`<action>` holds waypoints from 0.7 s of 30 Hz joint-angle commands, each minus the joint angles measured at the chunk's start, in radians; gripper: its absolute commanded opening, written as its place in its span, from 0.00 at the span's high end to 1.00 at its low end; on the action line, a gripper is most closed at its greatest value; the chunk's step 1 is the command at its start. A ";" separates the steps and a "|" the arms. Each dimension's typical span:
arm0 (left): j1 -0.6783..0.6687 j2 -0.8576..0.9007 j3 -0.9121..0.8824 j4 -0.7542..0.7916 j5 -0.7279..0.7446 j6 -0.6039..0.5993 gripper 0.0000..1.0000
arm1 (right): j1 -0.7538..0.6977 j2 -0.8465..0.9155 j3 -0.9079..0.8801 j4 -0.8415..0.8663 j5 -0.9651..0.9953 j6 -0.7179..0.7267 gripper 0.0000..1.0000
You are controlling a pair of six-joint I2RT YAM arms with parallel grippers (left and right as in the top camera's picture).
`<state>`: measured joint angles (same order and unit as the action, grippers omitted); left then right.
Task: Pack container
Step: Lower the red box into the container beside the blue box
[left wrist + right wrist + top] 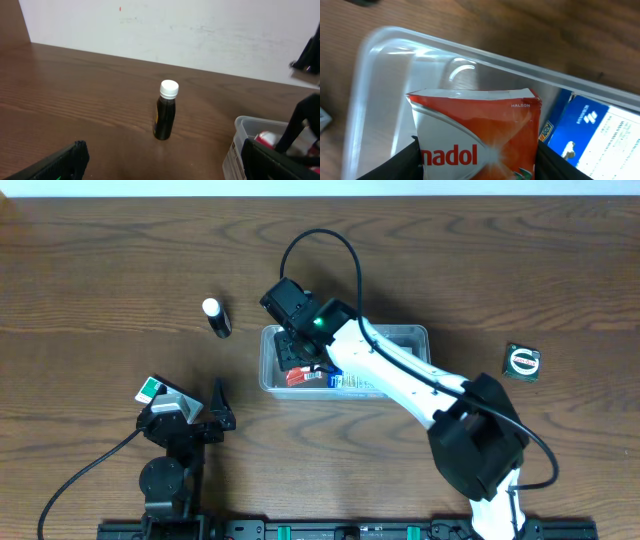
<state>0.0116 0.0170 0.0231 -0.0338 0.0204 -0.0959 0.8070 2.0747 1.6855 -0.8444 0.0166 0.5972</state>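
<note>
Container [418,332] sits mid-surface, with open wood along its outer edges. Inside it, a red packet [475,125] lies at the left end and a blue box [600,135] just beside it. The right tool [298,352] dips in there, clamped on the packet. A dark bottle [216,317] stands upright, near the left rim but apart from it. The left tool [222,408] is spread wide, nearer the surface's [100,280] front edge.

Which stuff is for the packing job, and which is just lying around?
For the job: container, red packet in the right tool, blue box in the container.
Lying about for now: bottle, dark packet, both outside it.
</note>
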 commanded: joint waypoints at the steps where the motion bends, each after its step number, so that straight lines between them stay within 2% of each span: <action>1: 0.005 0.001 -0.019 -0.037 -0.012 0.017 0.02 | 0.010 0.039 -0.001 0.003 0.009 0.053 0.41; 21: 0.005 0.001 -0.019 -0.037 -0.012 0.017 0.02 | 0.047 0.114 -0.001 0.093 0.047 0.211 0.35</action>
<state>0.0116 0.0170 0.0231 -0.0338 0.0204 -0.0956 0.8371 2.1597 1.6855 -0.7609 0.0418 0.7631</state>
